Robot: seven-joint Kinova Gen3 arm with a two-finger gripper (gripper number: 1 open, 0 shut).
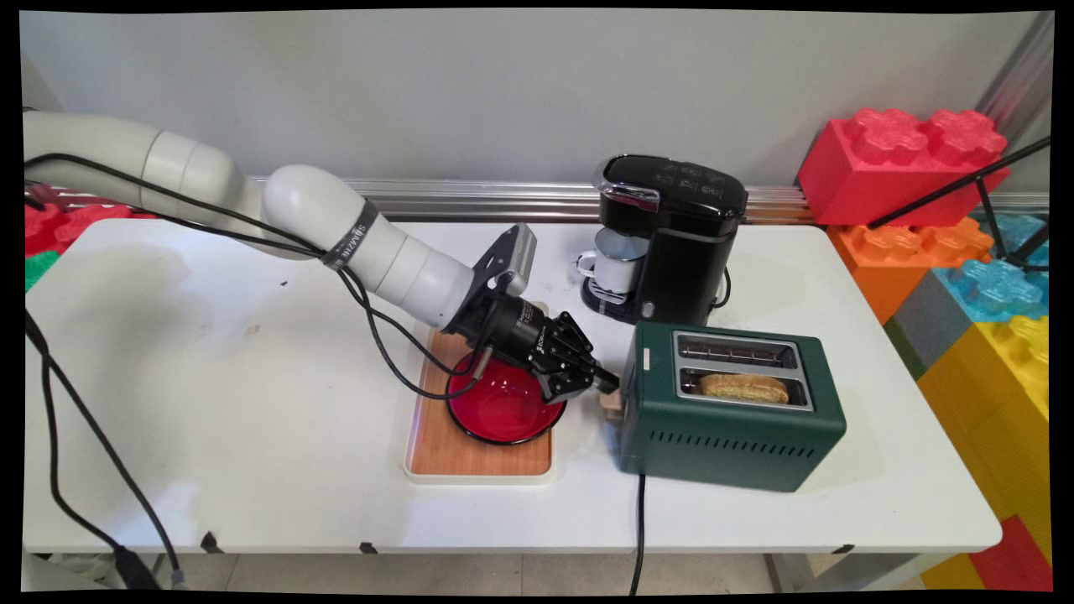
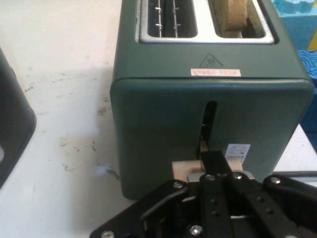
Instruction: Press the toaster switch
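Bench (image 1: 252,470): white, scuffed. Toaster (image 1: 730,419) near its front-right, dark green metal box, long axis along the front edge, bread (image 1: 745,387) in the near slot. Your gripper (image 1: 606,382) is at its left end, fingers (image 2: 214,159) pressed together on the cream lever (image 2: 184,170), low in its vertical slot.

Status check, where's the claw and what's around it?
Claw shut, on toaster lever, lever low. Bread in near slot. Red bowl beneath the wrist.
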